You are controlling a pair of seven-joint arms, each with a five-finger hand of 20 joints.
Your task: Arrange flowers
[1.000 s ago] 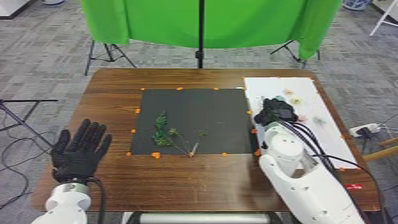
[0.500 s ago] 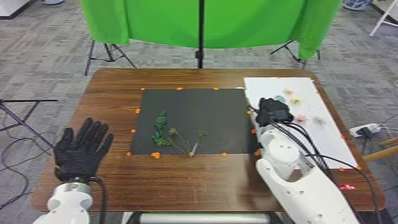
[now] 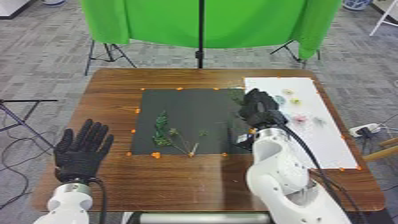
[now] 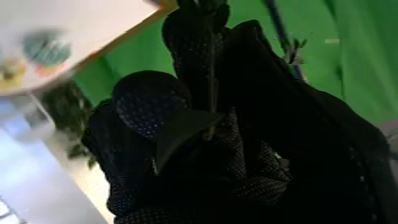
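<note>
The dark mat (image 3: pixel 200 107) is spread left of the right hand (image 3: pixel 260 106), the white sheet (image 3: pixel 271 84) to its right. The left hand (image 3: pixel 80 154) is held open, well apart from it. A leafy stem (image 4: pixel 212 90) is gripped in the right hand between thumb and fingers. Being likely light, slim and easily snapped, it would best be pinched on its bare stalk, so that the soft leaf (image 4: pixel 184 130) is not crushed
</note>
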